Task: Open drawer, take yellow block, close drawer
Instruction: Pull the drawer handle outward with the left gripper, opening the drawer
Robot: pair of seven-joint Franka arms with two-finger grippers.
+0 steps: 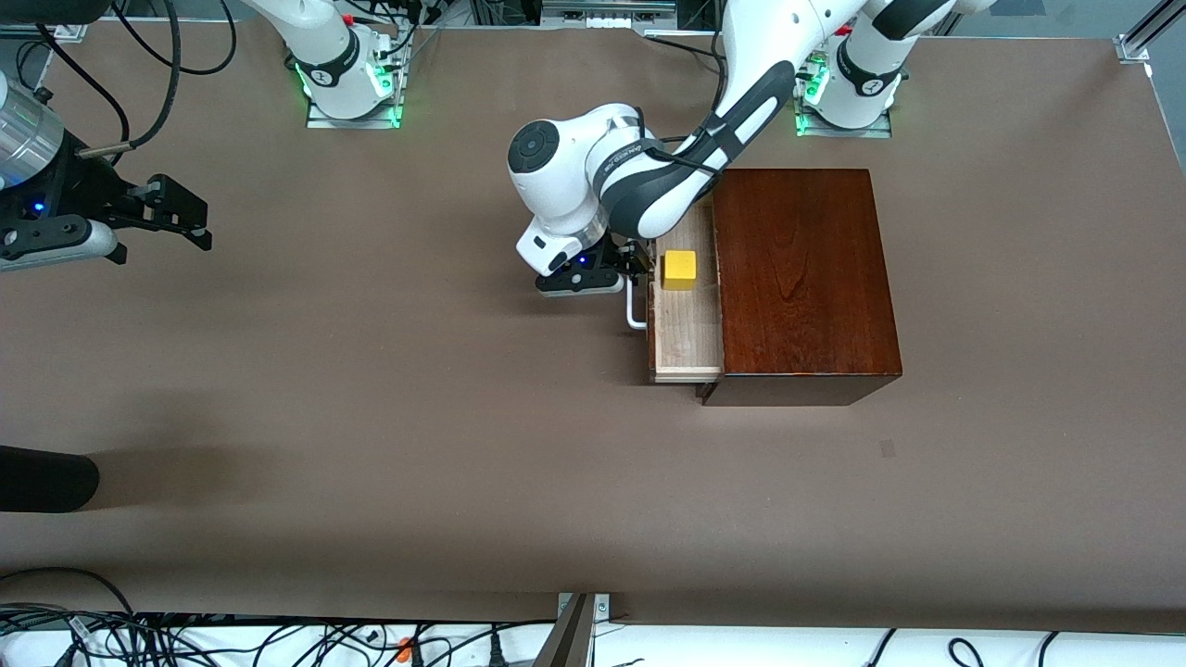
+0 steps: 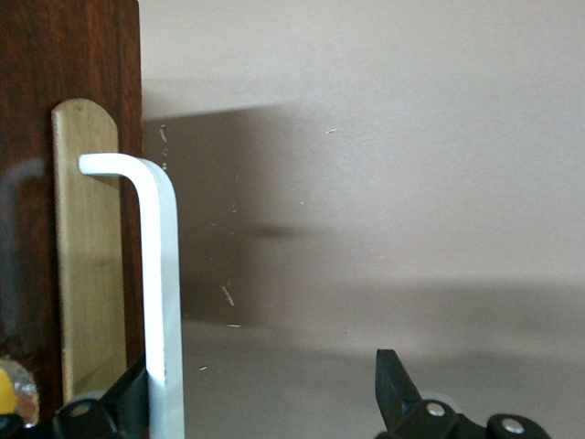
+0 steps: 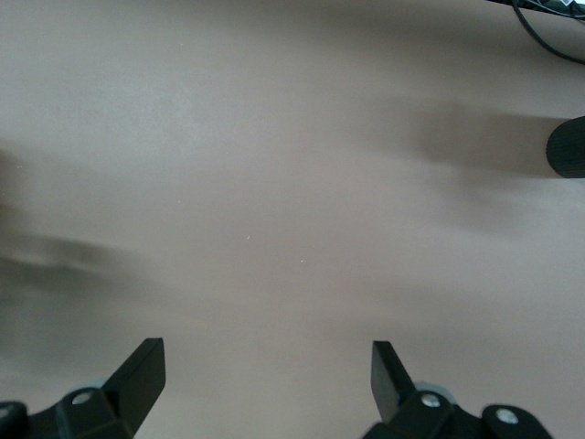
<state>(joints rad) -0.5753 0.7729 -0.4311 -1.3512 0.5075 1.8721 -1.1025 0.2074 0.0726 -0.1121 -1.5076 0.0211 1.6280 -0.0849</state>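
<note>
**Asker:** On the brown table [image 1: 371, 389], what do we see first?

**Describer:** We see a glossy reddish-brown wooden box [image 1: 801, 273] toward the left arm's end. Its drawer [image 1: 684, 338] is pulled partway out toward the right arm's end, showing pale wood inside. The yellow block [image 1: 679, 270] sits in the drawer, close to the drawer's front panel.

**Asker:** Where is the left gripper?

**Describer:** The left gripper [image 1: 637, 262] is at the drawer's front, by the white handle [image 1: 634, 310]. In the left wrist view, its fingers [image 2: 395, 384] are spread apart, and the handle bar [image 2: 163, 302] runs just beside one fingertip. We cannot tell whether that fingertip touches the bar. Nothing is clamped.

**Asker:** And the right gripper?

**Describer:** The right gripper [image 1: 181, 220] waits over bare table at the right arm's end, well apart from the box. Its fingers [image 3: 142, 370] are spread wide and hold nothing.

**Asker:** Anything else?

**Describer:** A dark rounded object [image 1: 42, 478] pokes in at the table edge, nearer the front camera than the right gripper.
</note>
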